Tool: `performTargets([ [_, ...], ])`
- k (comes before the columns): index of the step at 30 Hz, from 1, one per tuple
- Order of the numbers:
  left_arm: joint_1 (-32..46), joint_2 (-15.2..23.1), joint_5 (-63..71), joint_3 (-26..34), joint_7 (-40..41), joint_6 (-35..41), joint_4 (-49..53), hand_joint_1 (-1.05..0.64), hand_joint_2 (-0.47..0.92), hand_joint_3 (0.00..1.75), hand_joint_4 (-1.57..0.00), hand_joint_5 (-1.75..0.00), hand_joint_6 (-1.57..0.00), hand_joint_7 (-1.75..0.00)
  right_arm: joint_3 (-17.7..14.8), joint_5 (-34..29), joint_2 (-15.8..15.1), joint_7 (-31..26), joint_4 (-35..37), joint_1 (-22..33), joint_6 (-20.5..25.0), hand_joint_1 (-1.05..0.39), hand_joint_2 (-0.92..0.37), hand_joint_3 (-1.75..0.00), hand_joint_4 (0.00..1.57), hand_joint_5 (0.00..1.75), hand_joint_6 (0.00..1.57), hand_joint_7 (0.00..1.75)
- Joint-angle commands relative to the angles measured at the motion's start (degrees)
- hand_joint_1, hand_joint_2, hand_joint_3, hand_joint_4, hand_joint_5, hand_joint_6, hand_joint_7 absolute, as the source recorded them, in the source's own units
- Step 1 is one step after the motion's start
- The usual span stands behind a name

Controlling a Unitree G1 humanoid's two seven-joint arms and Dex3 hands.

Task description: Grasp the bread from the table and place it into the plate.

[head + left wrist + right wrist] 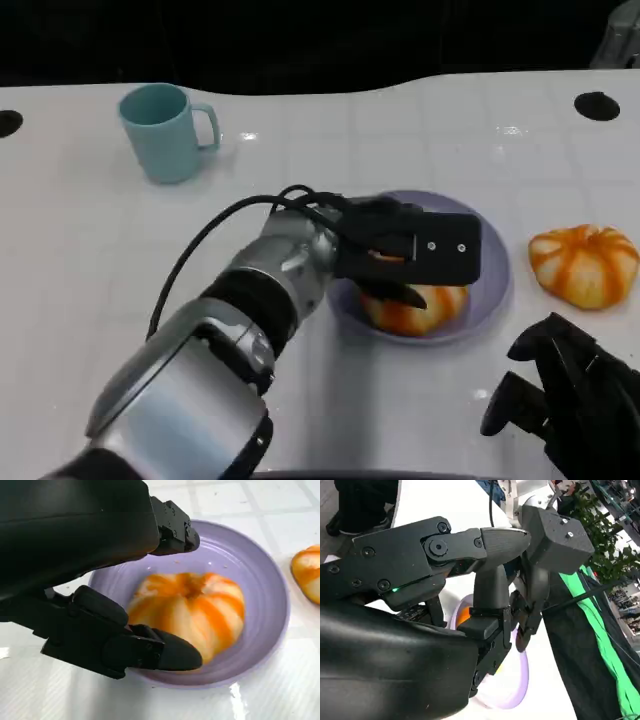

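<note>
At frame centre the left hand (415, 262) hung over the plate (495, 285), fingers (170, 652) apart around the bread (192, 610) lying there. The right hand (570, 395) sat lower right, fingers loosely curled, empty.

Silver, rounded left forearm (210, 370) with a black cuff band and looping black cable (215, 225); boxy black left hand (415, 250) showing small screws. Black, many-fingered right hand (565, 395).

Left hand (415, 262) extended forward, fingers spread, right hand (560, 395) low, fingers loosely apart
</note>
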Motion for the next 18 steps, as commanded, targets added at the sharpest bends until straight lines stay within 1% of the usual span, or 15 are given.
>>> performTargets([
  [1,-2.40,2.54,-0.43,0.46,-2.69,-1.38,-1.20,-0.93,0.92,0.37,0.00,0.00,-0.08,-0.01,-0.86,0.38,-0.79,-0.05,0.32,-0.59,0.19,-0.53,-0.92,-0.24,0.62,1.75,0.53,1.58],
  [3,-2.25,3.51,-0.84,0.97,-3.03,-2.30,-1.59,-0.93,0.92,0.37,0.00,0.00,-0.08,-0.01,-1.02,0.59,-0.76,0.00,0.56,-0.79,0.24,-0.53,-0.92,-0.24,0.62,1.75,0.53,1.58],
  [8,0.42,6.51,-4.11,4.57,-0.46,-7.66,-3.97,-0.89,0.92,0.38,-0.08,-0.04,-0.12,-0.03,-1.34,0.73,-0.82,-0.05,1.30,-1.37,0.43,-0.53,-0.92,-0.22,0.62,1.75,0.51,1.59],
  [13,4.62,7.94,-10.92,10.94,0.53,-12.32,-6.77,-0.82,0.92,0.33,-0.15,-0.08,-0.19,-0.05,-1.38,0.58,-0.79,0.05,1.85,-1.76,0.34,-0.52,-0.92,-0.23,0.62,1.75,0.50,1.60],
  [14,5.61,8.10,-12.67,12.45,0.33,-13.28,-7.46,-0.76,0.92,0.32,-0.20,-0.11,-0.23,-0.07,-1.36,0.49,-0.78,-0.06,1.87,-1.82,0.39,-0.52,-0.92,-0.23,0.62,1.75,0.50,1.60],
  [16,7.32,8.15,-16.06,15.28,-0.44,-14.48,-8.64,-0.72,0.92,0.30,-0.24,-0.14,-0.27,-0.08,-1.34,0.34,-0.77,-0.16,1.89,-1.88,0.40,-0.52,-0.92,-0.23,0.63,1.75,0.49,1.61],
  [17,8.38,8.04,-18.35,17.18,-1.16,-14.96,-9.28,-0.67,0.92,0.30,-0.37,-0.22,-0.34,-0.11,-1.37,0.32,-0.76,-0.22,1.89,-1.89,0.43,-0.52,-0.92,-0.23,0.63,1.75,0.49,1.61],
  [18,9.36,7.91,-20.58,18.97,-1.98,-15.12,-9.90,-0.65,0.92,0.30,-0.44,-0.31,-0.40,-0.12,-1.39,0.29,-0.74,-0.26,1.88,-1.90,0.43,-0.52,-0.92,-0.24,0.63,1.75,0.49,1.62],
])
